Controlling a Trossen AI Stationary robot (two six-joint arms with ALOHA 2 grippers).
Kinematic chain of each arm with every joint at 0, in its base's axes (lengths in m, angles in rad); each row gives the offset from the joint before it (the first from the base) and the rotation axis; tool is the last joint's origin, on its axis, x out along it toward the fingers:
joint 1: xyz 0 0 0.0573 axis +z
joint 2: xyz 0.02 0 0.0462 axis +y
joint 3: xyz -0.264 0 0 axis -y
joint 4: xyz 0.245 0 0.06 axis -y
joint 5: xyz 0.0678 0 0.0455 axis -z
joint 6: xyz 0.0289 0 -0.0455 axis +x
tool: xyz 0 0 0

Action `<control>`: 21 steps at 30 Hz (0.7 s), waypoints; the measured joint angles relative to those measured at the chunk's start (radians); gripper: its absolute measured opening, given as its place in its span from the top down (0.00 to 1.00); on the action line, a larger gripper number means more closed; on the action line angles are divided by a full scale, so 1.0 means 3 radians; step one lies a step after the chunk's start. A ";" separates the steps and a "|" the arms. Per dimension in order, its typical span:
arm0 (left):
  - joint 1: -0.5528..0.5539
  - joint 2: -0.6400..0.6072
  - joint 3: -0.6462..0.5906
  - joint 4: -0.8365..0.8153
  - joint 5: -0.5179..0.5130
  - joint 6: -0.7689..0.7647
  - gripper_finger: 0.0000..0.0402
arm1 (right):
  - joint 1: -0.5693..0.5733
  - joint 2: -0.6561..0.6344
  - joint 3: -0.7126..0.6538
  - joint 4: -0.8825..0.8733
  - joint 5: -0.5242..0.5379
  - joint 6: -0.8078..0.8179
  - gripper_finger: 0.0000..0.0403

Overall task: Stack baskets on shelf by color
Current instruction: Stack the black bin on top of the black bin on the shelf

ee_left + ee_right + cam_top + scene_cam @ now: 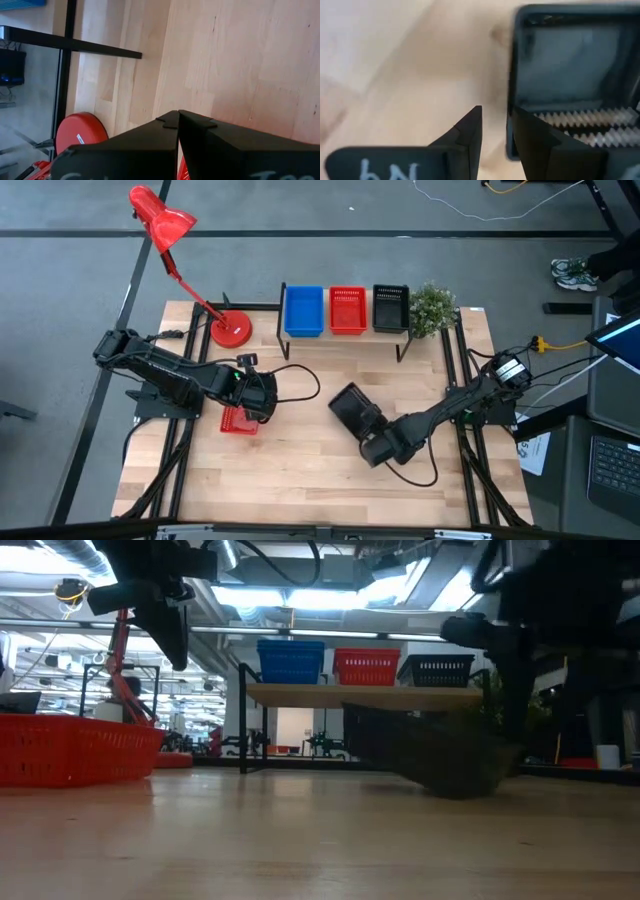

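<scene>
The right gripper (368, 434) is part open at the black basket's near wall; the shelf (415, 333) lies far; the left gripper (262, 396) is closed.

We find almost no legible marking in these views. On the right gripper (495, 127), the dark body just behind the fingers carries pale characters that look like "bN" in the right wrist view; the rest of the marking is cut off, so we cannot confirm the reading. The red lamp base (81, 132) bears a small white sticker whose print is too small for us to read. We read no text on the baskets or the shelf.
</scene>
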 joint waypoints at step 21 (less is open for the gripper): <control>0.0000 0.0000 0.0000 -0.0001 -0.0037 0.0000 1.00 | -0.0003 0.0001 0.0261 0.0296 -0.0055 0.0970 0.73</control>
